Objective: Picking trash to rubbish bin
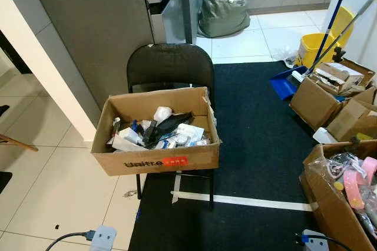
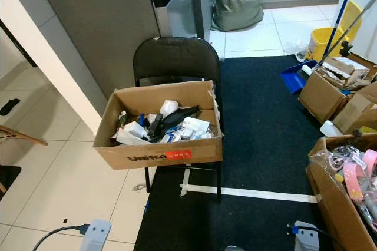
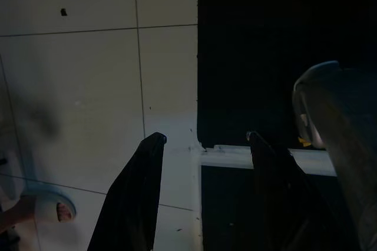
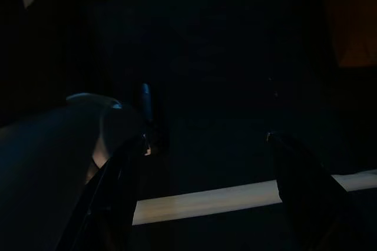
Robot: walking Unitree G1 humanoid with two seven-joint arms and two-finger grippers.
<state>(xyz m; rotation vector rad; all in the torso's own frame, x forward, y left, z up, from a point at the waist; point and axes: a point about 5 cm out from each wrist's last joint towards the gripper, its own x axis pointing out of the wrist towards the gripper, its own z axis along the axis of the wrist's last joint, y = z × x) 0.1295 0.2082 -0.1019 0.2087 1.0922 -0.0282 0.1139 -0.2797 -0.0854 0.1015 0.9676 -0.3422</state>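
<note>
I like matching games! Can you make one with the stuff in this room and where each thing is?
Things:
1. Cardboard box of trash
2. Green bag
3. Yellow bucket
4. White tape strip

Places:
A. On the dark rug
B. On the black folding chair
C. By the cabinets at the back
D. Beside the blue dustpan

Pairs: 1-B, 2-C, 3-D, 4-A

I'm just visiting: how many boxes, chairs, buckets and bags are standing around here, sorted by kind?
Cardboard boxes: 4, one on the chair and three at the right
Black folding chair: 1
Yellow bucket: 1
Grey-green bag: 1
Total: 7
</note>
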